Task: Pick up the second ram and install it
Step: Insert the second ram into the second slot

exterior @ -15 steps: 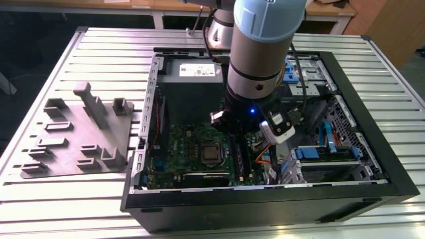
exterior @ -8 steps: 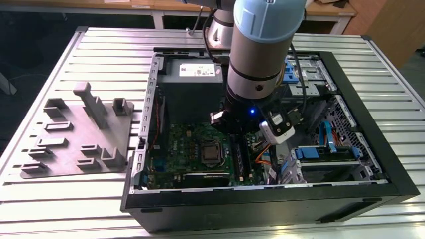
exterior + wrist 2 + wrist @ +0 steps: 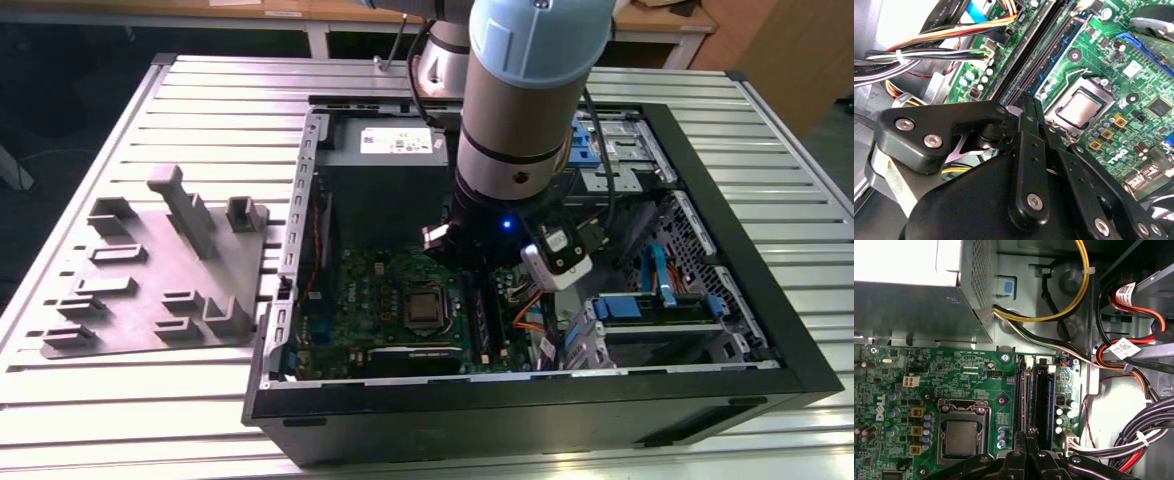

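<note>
Hand (image 3: 1027, 434), pinched closed, hovers over the slot rails (image 3: 1041, 400), cables (image 3: 1149, 425) close beside.

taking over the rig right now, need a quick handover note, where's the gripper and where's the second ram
Gripper: fingers shut together, down inside the open computer case, tips over one end of the slot rails beside the processor.
Second ram: looks to stand edge-on in the rail nearest the processor, directly under the fingertips. I cannot tell whether the fingers pinch it or only rest on it.
Done: the ram is at its slot.
Left: full seating is not confirmed; the pictures do not settle it.
</note>
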Tool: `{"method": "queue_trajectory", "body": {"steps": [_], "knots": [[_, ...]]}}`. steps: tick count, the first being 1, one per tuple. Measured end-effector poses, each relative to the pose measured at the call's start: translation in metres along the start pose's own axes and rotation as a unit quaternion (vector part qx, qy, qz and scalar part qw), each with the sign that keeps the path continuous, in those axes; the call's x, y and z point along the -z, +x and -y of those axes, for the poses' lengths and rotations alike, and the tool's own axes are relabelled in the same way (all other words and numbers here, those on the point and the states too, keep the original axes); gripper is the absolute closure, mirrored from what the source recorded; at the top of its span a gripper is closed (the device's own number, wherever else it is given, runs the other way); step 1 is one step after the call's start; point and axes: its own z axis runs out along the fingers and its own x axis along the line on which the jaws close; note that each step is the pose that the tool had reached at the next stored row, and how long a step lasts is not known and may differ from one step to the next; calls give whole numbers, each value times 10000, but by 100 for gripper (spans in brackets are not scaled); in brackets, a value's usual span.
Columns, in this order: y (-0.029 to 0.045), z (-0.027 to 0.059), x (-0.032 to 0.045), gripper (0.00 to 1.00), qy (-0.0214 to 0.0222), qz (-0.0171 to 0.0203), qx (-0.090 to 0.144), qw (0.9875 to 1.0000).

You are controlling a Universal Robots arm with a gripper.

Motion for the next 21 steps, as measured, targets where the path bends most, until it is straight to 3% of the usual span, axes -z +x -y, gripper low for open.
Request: {"method": "queue_trajectory", "body": {"steps": [21], "knots": [[4,1,-33,89,-2,0,0,10000]]}}
